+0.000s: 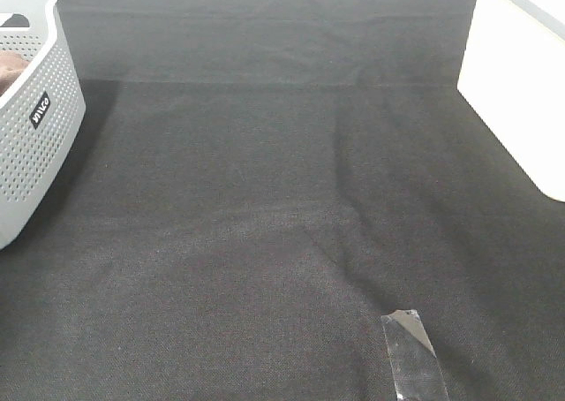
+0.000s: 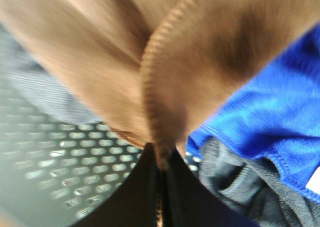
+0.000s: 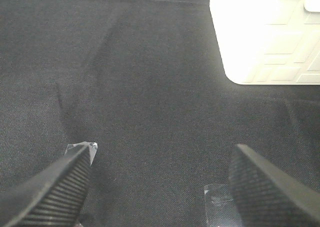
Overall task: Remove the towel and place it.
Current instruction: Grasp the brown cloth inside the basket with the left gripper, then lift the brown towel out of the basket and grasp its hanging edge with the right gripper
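Note:
In the left wrist view my left gripper (image 2: pixel 161 162) is shut on a stitched edge of the brown towel (image 2: pixel 200 62), which fills the upper part of that view, blurred. It hangs inside the white perforated basket (image 2: pixel 55 152). A small patch of the towel (image 1: pixel 9 70) shows inside the basket (image 1: pixel 40 109) at the far left of the exterior view; the left gripper itself is out of that view. My right gripper (image 3: pixel 160 182) is open and empty well above the black table cloth (image 3: pixel 125 87).
A blue item (image 2: pixel 270 117) and a grey cloth (image 2: pixel 235 182) lie in the basket beside the towel. A white box (image 1: pixel 516 83) stands at the right edge of the black cloth (image 1: pixel 265 198). A strip of clear tape (image 1: pixel 410 352) lies near the front right.

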You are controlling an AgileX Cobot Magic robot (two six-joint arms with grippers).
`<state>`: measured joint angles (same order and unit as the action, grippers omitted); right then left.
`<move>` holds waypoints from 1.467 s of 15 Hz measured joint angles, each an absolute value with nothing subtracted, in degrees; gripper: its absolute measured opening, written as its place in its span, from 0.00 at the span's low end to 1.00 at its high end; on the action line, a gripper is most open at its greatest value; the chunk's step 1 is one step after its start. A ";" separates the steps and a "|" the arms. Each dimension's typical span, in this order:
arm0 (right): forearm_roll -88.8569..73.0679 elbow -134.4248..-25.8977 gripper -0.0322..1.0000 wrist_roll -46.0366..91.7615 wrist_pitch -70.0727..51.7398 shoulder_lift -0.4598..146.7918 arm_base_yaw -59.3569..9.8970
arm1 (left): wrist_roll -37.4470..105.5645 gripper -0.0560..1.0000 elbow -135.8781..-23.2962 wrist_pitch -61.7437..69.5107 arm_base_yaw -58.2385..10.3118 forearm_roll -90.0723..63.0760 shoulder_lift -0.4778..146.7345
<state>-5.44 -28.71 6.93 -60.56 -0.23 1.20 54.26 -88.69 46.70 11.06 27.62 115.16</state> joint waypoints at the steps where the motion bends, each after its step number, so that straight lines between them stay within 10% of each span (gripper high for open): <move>1: -5.44 -28.71 0.74 6.93 -60.56 -0.23 1.20 | 52.02 0.05 -89.32 46.70 10.14 27.62 113.79; 22: -21.31 -29.91 0.74 22.98 -55.12 5.04 1.20 | 33.80 0.05 -91.10 48.19 -16.10 27.85 76.03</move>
